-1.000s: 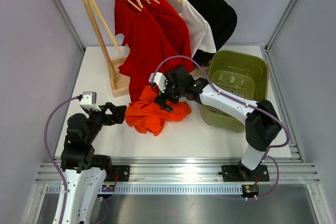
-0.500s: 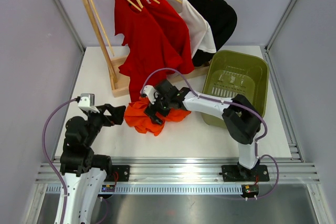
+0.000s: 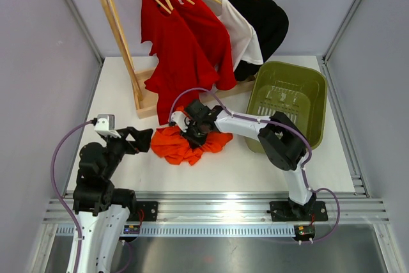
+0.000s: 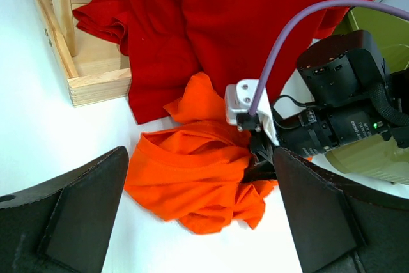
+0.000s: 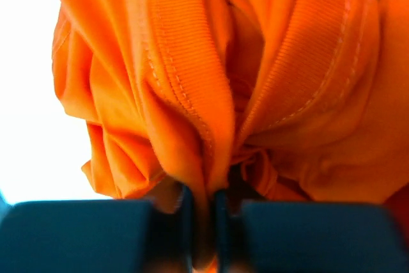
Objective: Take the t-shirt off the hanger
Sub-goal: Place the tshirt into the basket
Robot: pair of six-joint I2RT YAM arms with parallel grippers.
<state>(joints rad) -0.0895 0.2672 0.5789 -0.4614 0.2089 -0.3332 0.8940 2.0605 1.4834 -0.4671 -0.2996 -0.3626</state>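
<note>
Pinching only a narrow ribbed fold of the orange t-shirt (image 5: 192, 81), the right gripper (image 5: 203, 222) has its jaws nearly together on cloth, so a quick lift could let the seam slide out and drop the garment. The shirt lies crumpled on the table, off any hanger, between the two arms. Its upper corner touches the hem of the hanging red t-shirt (image 3: 185, 49), which could be dragged or snagged if the pull goes toward the wooden rack (image 3: 118, 30). The right arm reaches low and leftward across the table, past the green basket (image 3: 291, 68), wrist dipped into the heap. The left gripper (image 3: 146, 139) hovers spread wide beside the shirt, holding nothing.
</note>
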